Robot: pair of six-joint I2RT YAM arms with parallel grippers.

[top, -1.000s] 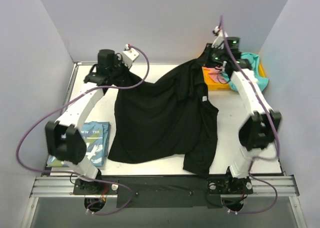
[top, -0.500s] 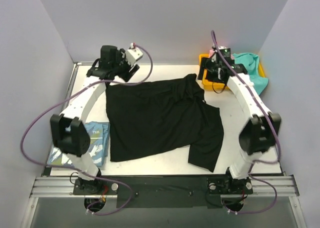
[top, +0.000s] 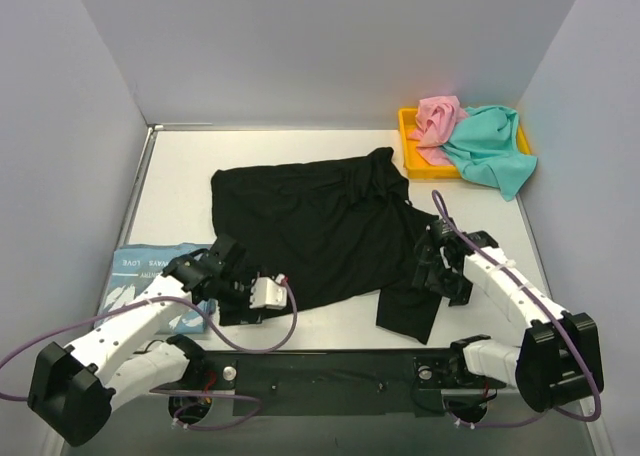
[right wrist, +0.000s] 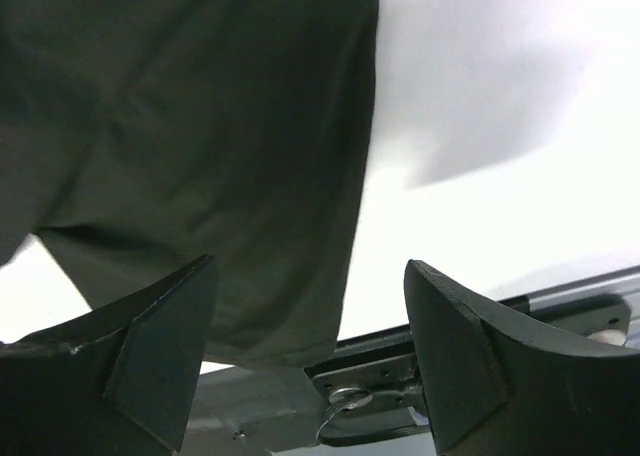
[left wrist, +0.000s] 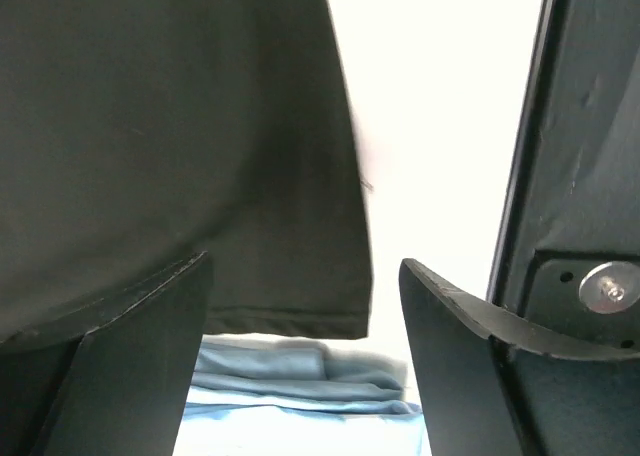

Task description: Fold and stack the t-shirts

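Note:
The black t-shirt lies spread flat across the middle of the table, one sleeve reaching toward the front right. My left gripper hovers open over its near left corner, nothing between the fingers; in the left wrist view I see the shirt's hem and the folded light blue t-shirt beyond it. My right gripper stands open over the right sleeve, also empty, with black cloth beneath. The pink t-shirt and the teal t-shirt sit bunched at the back right.
The light blue t-shirt rests folded at the front left, beside my left forearm. A yellow tray holds the pink and teal cloth in the back right corner. The metal rail of the table's near edge runs just below the right gripper.
Both grippers opened and let go of the black shirt's far edge; it dropped flat. Both arms pulled back from the far side to the shirt's near corners.

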